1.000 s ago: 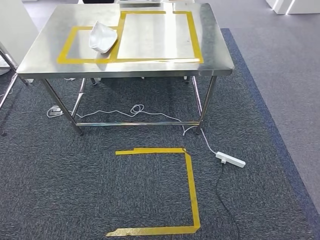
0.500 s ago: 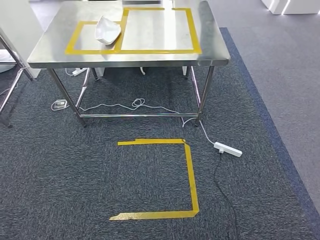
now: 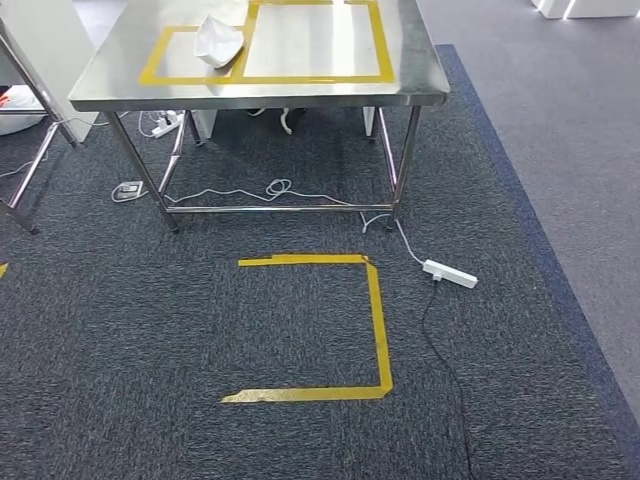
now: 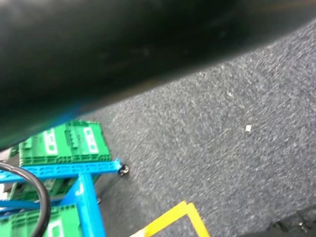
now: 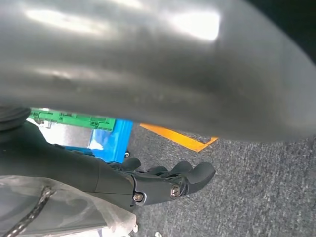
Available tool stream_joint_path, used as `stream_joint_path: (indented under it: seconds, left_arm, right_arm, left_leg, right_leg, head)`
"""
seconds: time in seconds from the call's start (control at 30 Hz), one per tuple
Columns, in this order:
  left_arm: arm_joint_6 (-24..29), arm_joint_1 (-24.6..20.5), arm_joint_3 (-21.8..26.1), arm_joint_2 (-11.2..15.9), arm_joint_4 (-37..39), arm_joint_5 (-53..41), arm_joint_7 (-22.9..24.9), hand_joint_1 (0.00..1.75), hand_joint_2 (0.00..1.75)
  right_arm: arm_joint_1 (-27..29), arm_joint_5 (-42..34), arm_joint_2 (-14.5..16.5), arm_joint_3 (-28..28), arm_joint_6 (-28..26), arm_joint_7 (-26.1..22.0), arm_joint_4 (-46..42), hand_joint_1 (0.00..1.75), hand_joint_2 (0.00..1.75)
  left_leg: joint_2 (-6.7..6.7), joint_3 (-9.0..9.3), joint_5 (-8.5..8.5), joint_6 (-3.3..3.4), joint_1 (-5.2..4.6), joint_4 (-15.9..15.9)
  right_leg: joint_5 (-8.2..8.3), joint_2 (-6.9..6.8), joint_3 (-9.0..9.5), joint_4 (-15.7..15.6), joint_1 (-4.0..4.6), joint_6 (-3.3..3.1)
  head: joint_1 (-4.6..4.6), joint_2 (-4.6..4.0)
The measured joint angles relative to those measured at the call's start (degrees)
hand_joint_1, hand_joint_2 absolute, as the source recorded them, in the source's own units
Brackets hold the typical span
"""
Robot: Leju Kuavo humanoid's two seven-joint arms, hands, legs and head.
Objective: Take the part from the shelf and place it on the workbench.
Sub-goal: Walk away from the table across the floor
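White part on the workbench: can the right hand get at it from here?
Probably not. The white part lies far back on the workbench, with open carpet between, and the right hand hangs low over the floor.

1. Dark grey carpet (image 3: pixel 151 380) covers the floor, with a blue border along its right edge and paler grey floor (image 3: pixel 581 120) beyond.
2. A steel bench (image 3: pixel 423 75) on thin legs stands ahead, its top marked with yellow tape rectangles.
3. Yellow floor tape (image 3: pixel 381 330) forms an open square in front of the bench.
4. A white power strip (image 3: pixel 450 273) lies near the bench's right leg, a white cable (image 3: pixel 275 188) trailing under the bench.
5. In the left wrist view, a blue cart (image 4: pixel 87 197) on castors carries green crates (image 4: pixel 65 143).
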Motion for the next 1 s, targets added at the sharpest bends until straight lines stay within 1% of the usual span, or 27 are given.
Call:
stream_joint_path:
  seconds: [0.03,0.07,0.1,0.13,0.17,0.23,0.27,0.3,0.33,0.37,0.4,0.43,0.47,0.5,0.53,0.6,0.63,0.67,0.7,0.73,0.77,0.8,0.83,0.87,0.93,0.97,1.0]
  left_arm:
    - [0.17,-0.06,0.00,-0.05,0.01,0.03,-0.10,0.00,0.00]
    - [0.35,-0.05,0.00,-0.13,0.02,0.07,-0.25,0.00,0.00]
    - [0.56,-0.01,0.01,-0.19,0.03,0.09,-0.38,0.00,0.00]
    - [0.72,0.05,0.01,-0.25,0.04,0.10,-0.48,0.00,0.00]
    - [0.81,0.10,0.02,-0.34,0.06,0.11,-0.52,0.00,0.00]
    - [0.87,0.09,0.02,-0.49,0.06,0.12,-0.52,0.00,0.00]
    - [0.87,0.08,0.02,-0.55,0.06,0.12,-0.52,0.00,0.00]
    - [0.87,0.08,0.02,-0.57,0.06,0.12,-0.52,0.00,0.00]
    - [0.87,0.09,0.02,-0.57,0.06,0.12,-0.52,0.00,0.00]
    - [0.87,0.11,0.02,-0.58,0.06,0.13,-0.52,0.00,0.00]
    - [0.87,0.09,0.02,-0.60,0.06,0.13,-0.52,0.00,0.00]
    - [0.87,0.06,0.03,-0.62,0.06,0.15,-0.52,0.00,0.00]
    - [0.86,0.03,0.03,-0.64,0.06,0.16,-0.52,0.00,0.00]
    - [0.84,-0.01,0.04,-0.65,0.06,0.19,-0.51,0.00,0.00]
    - [0.77,-0.05,0.04,-0.66,0.06,0.22,-0.46,0.00,0.00]
    - [0.64,-0.05,0.05,-0.64,0.07,0.38,-0.27,0.00,0.00]
    - [0.57,0.03,0.07,-0.63,0.07,0.45,-0.13,0.00,0.00]
    - [0.53,0.15,0.10,-0.62,0.08,0.52,0.00,0.00,0.00]
    - [0.49,0.27,0.14,-0.62,0.09,0.55,0.10,0.00,0.00]
    - [0.46,0.35,0.19,-0.62,0.10,0.56,0.20,0.00,0.00]
    - [0.45,0.40,0.25,-0.62,0.11,0.57,0.28,0.00,0.00]
    - [0.45,0.44,0.31,-0.61,0.12,0.58,0.32,0.00,0.00]
    - [0.44,0.48,0.35,-0.61,0.12,0.58,0.36,0.00,0.00]
    - [0.43,0.51,0.38,-0.61,0.12,0.58,0.38,0.00,0.00]
    - [0.39,0.54,0.39,-0.57,0.12,0.58,0.39,0.00,0.00]
    - [0.39,0.53,0.40,-0.54,0.12,0.57,0.40,0.00,0.00]
    - [0.38,0.53,0.41,-0.50,0.12,0.56,0.40,0.00,0.00]
  right_arm:
    - [0.01,-0.07,0.00,0.00,-0.08,0.00,0.00,0.00,0.00]
    - [0.04,-0.14,-0.01,-0.01,-0.17,0.00,0.01,0.00,0.00]
    - [0.10,-0.21,-0.02,-0.01,-0.25,0.00,0.03,0.00,0.00]
    - [0.18,-0.27,-0.03,-0.01,-0.30,-0.01,0.04,0.00,0.00]
    - [0.23,-0.31,-0.04,-0.01,-0.34,-0.01,0.06,0.00,0.00]
    - [0.27,-0.35,-0.04,0.00,-0.37,-0.05,0.07,0.00,0.00]
    - [0.27,-0.36,-0.04,0.00,-0.38,-0.07,0.07,0.00,0.00]
    - [0.27,-0.36,-0.04,0.00,-0.38,-0.09,0.07,0.00,0.00]
    - [0.28,-0.37,-0.04,0.00,-0.39,-0.11,0.07,0.00,0.00]
    - [0.29,-0.37,-0.04,0.01,-0.39,-0.11,0.07,0.00,0.00]
    - [0.28,-0.38,-0.04,0.01,-0.40,-0.12,0.07,0.00,0.00]
    - [0.24,-0.38,-0.04,0.03,-0.41,-0.14,0.07,0.00,0.00]
    - [0.14,-0.38,-0.05,0.04,-0.44,-0.17,0.07,0.00,0.00]
    - [0.03,-0.37,-0.07,0.07,-0.47,-0.20,0.07,0.00,0.00]
    - [-0.03,-0.36,-0.09,0.10,-0.53,-0.27,0.07,0.00,0.00]
    - [0.08,-0.34,-0.13,0.19,-0.67,-0.39,0.07,0.00,0.00]
    - [0.22,-0.34,-0.13,0.25,-0.76,-0.48,0.07,0.00,0.00]
    - [0.35,-0.34,-0.13,0.30,-0.84,-0.55,0.07,0.00,0.00]
    - [0.44,-0.34,-0.14,0.33,-0.91,-0.65,0.07,0.00,0.00]
    - [0.50,-0.34,-0.15,0.34,-0.99,-0.76,0.07,0.00,0.00]
    - [0.54,-0.36,-0.16,0.35,-1.04,-0.86,0.07,0.00,0.00]
    - [0.56,-0.40,-0.17,0.35,-1.07,-0.93,0.07,0.00,0.00]
    - [0.59,-0.45,-0.17,0.35,-1.08,-0.98,0.07,0.00,0.00]
    - [0.62,-0.51,-0.17,0.35,-1.08,-1.03,0.07,0.00,0.00]
    - [0.64,-0.58,-0.17,0.35,-1.07,-1.08,0.06,0.00,0.00]
    - [0.61,-0.60,-0.16,0.35,-1.07,-1.13,0.05,0.00,0.00]
    - [0.56,-0.60,-0.16,0.35,-1.07,-1.16,0.05,0.00,0.00]
  left_leg:
    - [0.00,0.36,-0.44,0.32,-0.14,-1.42]
    - [0.06,-0.06,-0.30,0.73,-0.11,-1.87]
    - [0.15,-0.62,0.15,1.17,-0.07,-2.06]
    - [0.25,-1.30,0.81,1.66,0.01,-2.20]
    - [0.35,-2.06,1.51,2.03,0.12,-2.36]
    - [0.44,-3.84,2.97,2.32,0.11,-2.33]
    - [0.51,-4.79,3.72,2.27,0.11,-2.29]
    - [0.58,-5.75,4.45,2.19,0.11,-2.24]
    - [0.67,-6.68,5.15,2.06,0.11,-2.16]
    - [0.72,-7.52,5.78,1.89,0.12,-2.06]
    - [0.73,-8.18,6.34,1.69,0.13,-1.90]
    - [0.72,-8.73,6.79,1.44,0.06,-1.63]
    - [0.71,-9.11,7.18,1.14,-0.04,-1.33]
    - [0.72,-9.45,7.58,0.80,-0.13,-1.04]
    - [0.73,-9.78,8.02,0.43,-0.18,-0.87]
    - [0.70,-10.28,8.49,-0.30,-0.05,-0.59]
    - [0.62,-10.61,7.65,-0.64,0.04,0.22]
    - [0.54,-11.25,5.88,-0.94,0.12,2.13]
    - [0.45,-12.23,3.40,-1.21,0.22,5.21]
    - [0.43,-13.33,0.84,-1.43,0.29,9.00]
    - [0.42,-14.22,-1.04,-1.56,0.35,12.50]
    - [0.42,-14.43,-1.85,-1.60,0.39,14.69]
    - [0.41,-13.61,-1.50,-1.50,0.40,14.77]
    - [0.41,-11.80,-0.30,-1.29,0.37,12.73]
    - [0.33,-6.51,2.30,-0.43,0.17,4.99]
    - [0.30,-4.50,2.86,0.01,0.03,1.72]
    - [0.27,-3.31,2.92,0.37,-0.12,-0.45]
  right_leg:
    - [0.59,-0.04,-0.43,0.07,0.00,0.35]
    - [1.08,-0.06,-0.87,0.06,-0.05,0.68]
    - [0.87,0.05,-1.32,0.30,-0.14,0.99]
    - [-0.45,0.24,-1.96,1.21,-0.23,1.30]
    - [-2.83,0.46,-2.75,3.07,-0.33,1.59]
    - [-8.56,0.76,-4.50,9.60,-0.55,2.15]
    - [-9.94,0.79,-5.04,13.05,-0.65,2.36]
    - [-9.81,0.80,-5.10,15.58,-0.74,2.53]
    - [-8.31,0.80,-4.37,16.52,-0.83,2.63]
    - [-6.27,0.79,-2.69,15.56,-0.91,2.65]
    - [-4.76,0.79,-0.02,12.73,-0.99,2.62]
    - [-4.42,0.79,3.69,8.35,-1.01,2.50]
    - [-5.20,0.80,6.87,3.79,-1.01,2.26]
    - [-6.49,0.83,9.24,0.03,-0.95,1.87]
    - [-7.56,0.87,10.48,-2.30,-0.85,1.37]
    - [-7.87,0.81,10.19,-3.29,-0.83,0.16]
    - [-7.51,0.71,9.94,-3.29,-0.88,-0.37]
    - [-7.12,0.58,9.68,-3.34,-0.93,-0.85]
    - [-6.76,0.45,9.35,-3.33,-0.90,-1.19]
    - [-6.43,0.37,8.95,-3.28,-0.80,-1.44]
    - [-6.13,0.31,8.52,-3.18,-0.68,-1.55]
    - [-5.89,0.28,8.11,-3.05,-0.55,-1.57]
    - [-5.72,0.27,7.75,-2.90,-0.42,-1.55]
    - [-5.60,0.28,7.49,-2.74,-0.31,-1.50]
    - [-5.47,0.26,7.24,-2.54,-0.07,-1.35]
    - [-5.39,0.24,7.14,-2.46,0.01,-1.21]
    - [-5.30,0.21,7.07,-2.40,0.05,-1.01]
  head:
    - [0.04,0.00]
    - [-0.01,0.00]
    - [-0.04,0.00]
    - [-0.01,0.00]
    - [0.02,0.00]
    - [0.19,0.00]
    - [0.21,0.00]
    - [0.21,0.00]
    - [0.21,0.00]
    - [0.21,0.00]
    - [0.21,0.00]
    - [0.26,0.00]
    - [0.27,0.00]
    - [0.31,0.00]
    - [0.36,0.00]
    - [0.37,0.00]
    - [0.31,0.00]
    - [0.22,0.00]
    - [0.14,0.00]
    - [0.07,0.00]
    - [0.05,0.00]
    - [0.05,0.00]
    - [0.06,0.00]
    - [0.06,0.00]
    - [0.08,0.00]
    - [0.09,0.00]
    - [0.10,0.00]
